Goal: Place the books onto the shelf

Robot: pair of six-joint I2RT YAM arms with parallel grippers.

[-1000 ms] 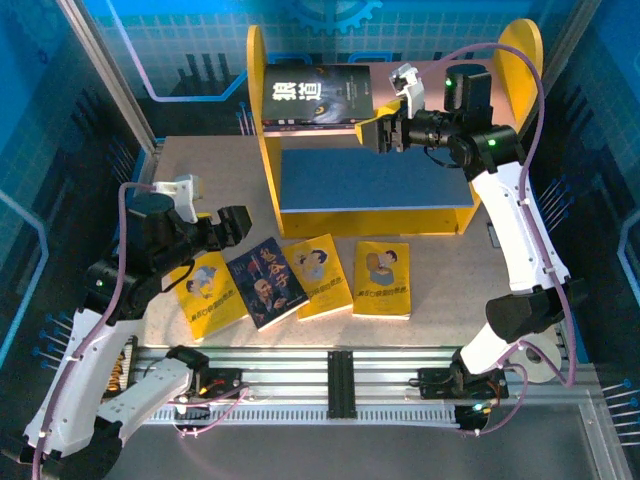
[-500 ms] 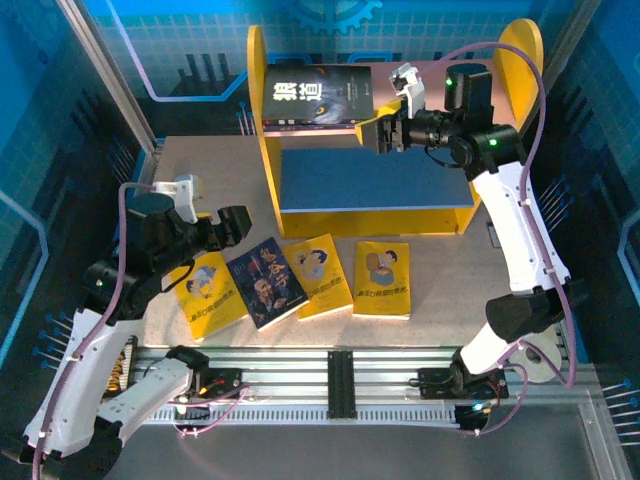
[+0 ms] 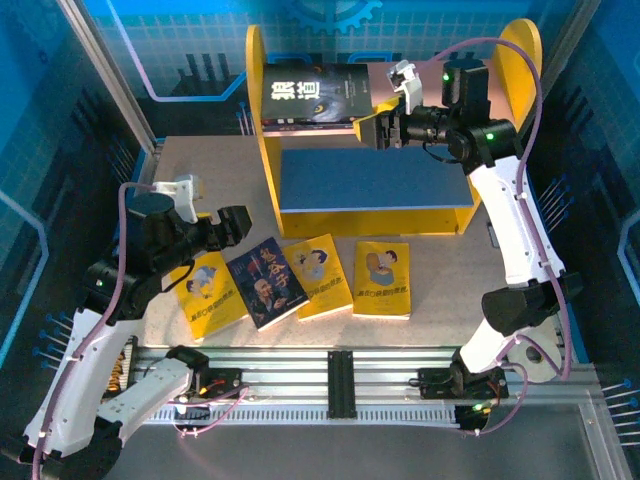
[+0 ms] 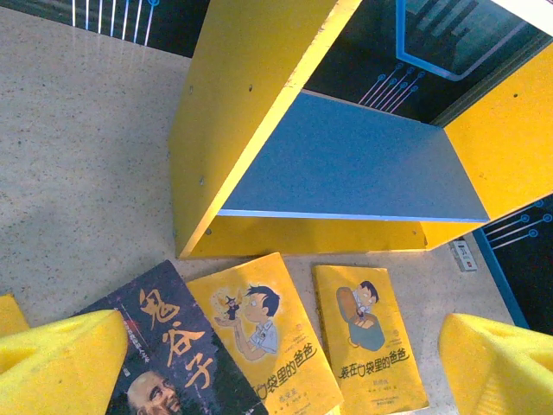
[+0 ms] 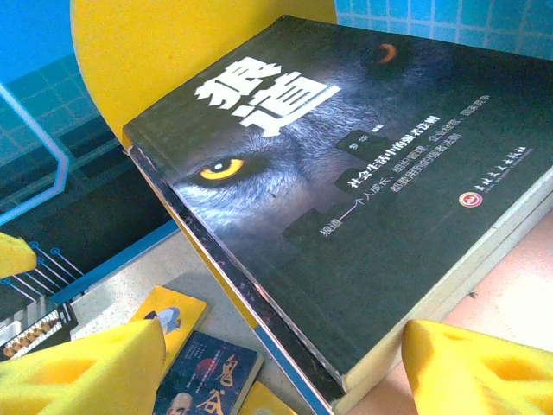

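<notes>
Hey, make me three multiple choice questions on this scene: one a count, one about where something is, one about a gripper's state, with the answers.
1. How many yellow-covered paperbacks lie on the beige speckled table?
A: one. B: five. C: three.

2. Where does the dark paperback with the wolf's eye lie?
A: on the blue lower board. B: on the pale pink upper board of the yellow-sided shelf. C: on the table.

3. How is the left gripper?
A: open, holding nothing. B: shut on a yellow paperback. C: shut on the shelf's side panel.

Answers: 1 C, the top view shows three in the row before the shelf. 2 B, the right wrist view shows pink board beside it. 3 A, its yellow pads stand wide apart with nothing between.
</notes>
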